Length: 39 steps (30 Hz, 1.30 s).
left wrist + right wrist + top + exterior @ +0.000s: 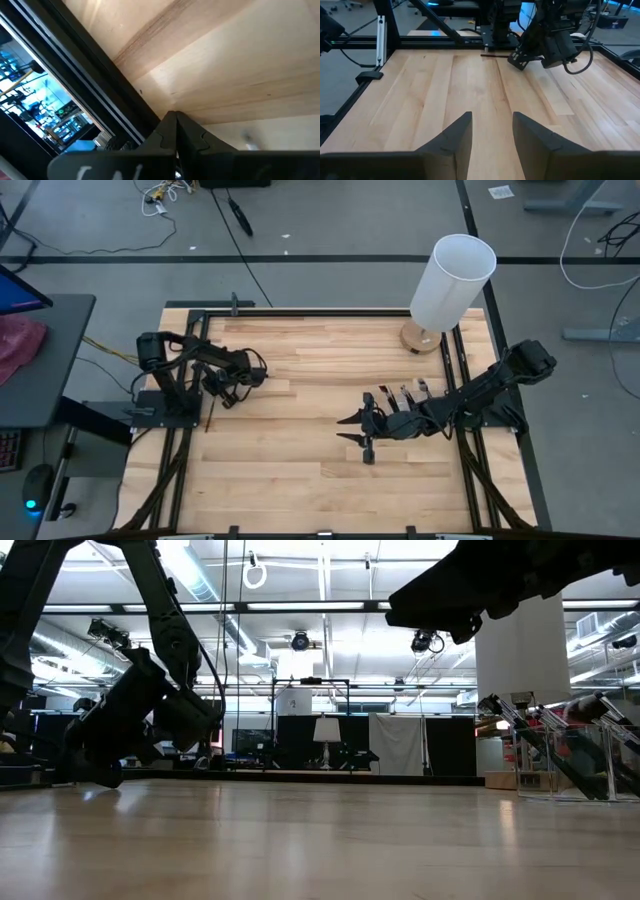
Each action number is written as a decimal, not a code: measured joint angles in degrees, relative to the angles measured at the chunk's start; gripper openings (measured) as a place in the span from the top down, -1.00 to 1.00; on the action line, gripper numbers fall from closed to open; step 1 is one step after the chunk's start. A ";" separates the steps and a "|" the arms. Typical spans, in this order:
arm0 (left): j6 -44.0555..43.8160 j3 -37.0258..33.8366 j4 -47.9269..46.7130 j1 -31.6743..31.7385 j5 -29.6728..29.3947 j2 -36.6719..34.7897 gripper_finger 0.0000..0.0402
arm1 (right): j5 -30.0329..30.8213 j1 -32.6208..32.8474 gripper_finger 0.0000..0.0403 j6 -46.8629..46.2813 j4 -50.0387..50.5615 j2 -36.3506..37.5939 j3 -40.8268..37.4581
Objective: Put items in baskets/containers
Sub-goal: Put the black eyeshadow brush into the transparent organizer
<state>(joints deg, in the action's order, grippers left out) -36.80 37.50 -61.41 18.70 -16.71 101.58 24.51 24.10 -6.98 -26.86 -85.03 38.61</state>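
Right gripper [491, 135] over bare table [470, 85] centre.

One camera looks straight down, one skims the table [300, 470] top, two ride the wrists; all share its wood.

brushes [405, 394]: thin dark sticks, silver ferrules, leaning tilted side by side | holder [565, 762]: clear plastic, upright near table's right edge, just behind right gripper [357, 429] | stray brush [207, 418]: flat on wood just beside left gripper [222, 394]
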 joint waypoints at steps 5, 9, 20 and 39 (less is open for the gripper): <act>0.32 0.52 -0.32 -1.30 1.17 0.04 1.00 | 0.01 0.00 0.30 0.00 0.05 0.00 0.00; 0.48 2.16 -1.58 -3.22 3.69 -0.83 1.00 | 0.02 0.00 0.30 0.00 0.05 0.00 0.00; -12.36 2.67 -2.17 -16.77 1.03 -22.61 0.91 | 0.03 0.02 0.30 -1.53 0.73 0.00 0.00; -48.81 -12.81 22.97 -45.78 -12.22 -30.64 -0.09 | 0.07 0.00 0.30 -1.57 -0.79 0.00 0.00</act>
<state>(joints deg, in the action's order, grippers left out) -85.60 24.68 -38.43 -27.08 -28.93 70.94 24.58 24.10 -8.56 -27.65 -85.03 38.61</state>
